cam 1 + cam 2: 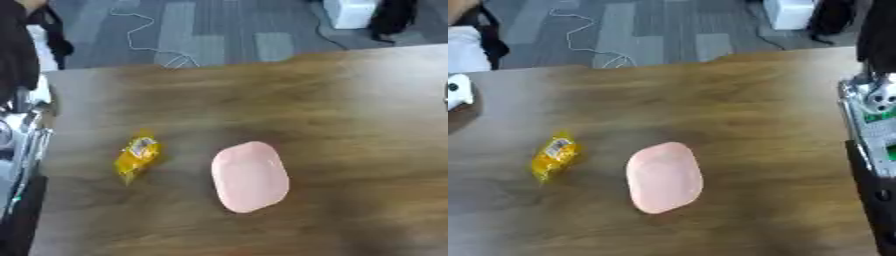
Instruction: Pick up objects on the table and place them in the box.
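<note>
Desk point(350, 100) of brown wood fills your view, with grey floor beyond its far edge. At the left edge in the left eye view, metal and black parts of your left arm point(26, 135) show, but you cannot tell how the left hand's fingers stand. Left of centre lies a yellow packet point(137, 156), flat on the desk, its label up. Just right of it, apart and not touching, sits a pink box point(250, 176), square with rounded corners and shallow, with nothing visible in it. At the right edge in the right eye view, silver and green parts of your right arm point(872, 120) show; you cannot tell the state of that hand either.
</note>
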Available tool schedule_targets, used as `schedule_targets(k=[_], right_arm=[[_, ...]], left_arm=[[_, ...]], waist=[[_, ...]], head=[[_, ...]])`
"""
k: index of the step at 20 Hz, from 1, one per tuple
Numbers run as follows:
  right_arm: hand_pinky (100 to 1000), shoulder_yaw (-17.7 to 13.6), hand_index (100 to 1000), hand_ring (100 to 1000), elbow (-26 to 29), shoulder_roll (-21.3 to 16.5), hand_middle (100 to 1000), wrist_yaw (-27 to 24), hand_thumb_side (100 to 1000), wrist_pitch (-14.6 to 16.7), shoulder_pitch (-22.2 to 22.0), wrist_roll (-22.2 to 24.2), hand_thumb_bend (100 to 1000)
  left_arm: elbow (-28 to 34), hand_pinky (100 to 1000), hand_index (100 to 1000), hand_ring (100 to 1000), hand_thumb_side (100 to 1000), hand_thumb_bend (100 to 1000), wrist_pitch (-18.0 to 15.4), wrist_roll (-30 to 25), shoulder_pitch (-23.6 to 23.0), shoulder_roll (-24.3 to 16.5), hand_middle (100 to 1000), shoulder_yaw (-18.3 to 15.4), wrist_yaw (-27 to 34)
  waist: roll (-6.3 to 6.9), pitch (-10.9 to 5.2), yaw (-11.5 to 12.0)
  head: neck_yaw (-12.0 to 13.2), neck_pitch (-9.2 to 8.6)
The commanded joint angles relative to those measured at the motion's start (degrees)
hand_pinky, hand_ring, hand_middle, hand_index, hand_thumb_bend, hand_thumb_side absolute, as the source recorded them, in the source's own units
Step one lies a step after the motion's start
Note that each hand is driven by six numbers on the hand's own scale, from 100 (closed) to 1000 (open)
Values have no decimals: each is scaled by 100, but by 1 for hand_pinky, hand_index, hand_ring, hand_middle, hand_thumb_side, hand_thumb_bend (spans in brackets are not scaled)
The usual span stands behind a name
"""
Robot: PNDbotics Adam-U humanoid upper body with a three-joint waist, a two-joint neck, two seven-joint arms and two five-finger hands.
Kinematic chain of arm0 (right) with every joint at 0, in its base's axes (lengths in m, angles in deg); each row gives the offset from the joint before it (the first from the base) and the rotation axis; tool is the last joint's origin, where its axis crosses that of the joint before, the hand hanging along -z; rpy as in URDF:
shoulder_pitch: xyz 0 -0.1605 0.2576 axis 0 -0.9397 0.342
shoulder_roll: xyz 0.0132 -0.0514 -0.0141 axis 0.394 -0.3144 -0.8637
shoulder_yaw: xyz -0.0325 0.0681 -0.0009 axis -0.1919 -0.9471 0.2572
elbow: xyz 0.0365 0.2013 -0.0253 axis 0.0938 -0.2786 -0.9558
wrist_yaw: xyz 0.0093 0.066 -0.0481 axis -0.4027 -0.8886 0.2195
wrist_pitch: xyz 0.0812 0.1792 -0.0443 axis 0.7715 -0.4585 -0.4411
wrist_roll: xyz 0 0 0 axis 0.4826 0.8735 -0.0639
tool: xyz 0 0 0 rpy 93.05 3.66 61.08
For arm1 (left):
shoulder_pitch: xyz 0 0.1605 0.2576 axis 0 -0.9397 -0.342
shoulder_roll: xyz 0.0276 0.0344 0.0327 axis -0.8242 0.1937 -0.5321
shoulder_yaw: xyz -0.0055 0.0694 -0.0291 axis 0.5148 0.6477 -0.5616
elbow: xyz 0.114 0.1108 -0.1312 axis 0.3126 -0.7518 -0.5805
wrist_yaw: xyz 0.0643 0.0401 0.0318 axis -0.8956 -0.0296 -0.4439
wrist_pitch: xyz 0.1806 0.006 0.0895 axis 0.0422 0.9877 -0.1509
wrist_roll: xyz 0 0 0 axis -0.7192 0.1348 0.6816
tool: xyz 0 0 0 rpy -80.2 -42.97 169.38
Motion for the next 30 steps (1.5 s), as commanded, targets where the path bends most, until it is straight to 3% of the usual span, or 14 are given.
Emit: schedule_targets(k=[1,30], right_arm=[[612,-56,820,757,44,-53,806,-12,1000,-30,77,-3,100],[605,-33,821,754,44,-89,802,72,1000,-129,59,66,100]], left_arm=[[75,748,878,793,878,410,4,-17,95,4,838,-6,16],[75,746,875,787,877,399,59,39,77,38,831,1,93]], waist=[[-20,-87,19],[15,393,85]], head=[[76,33],[-3,50]])
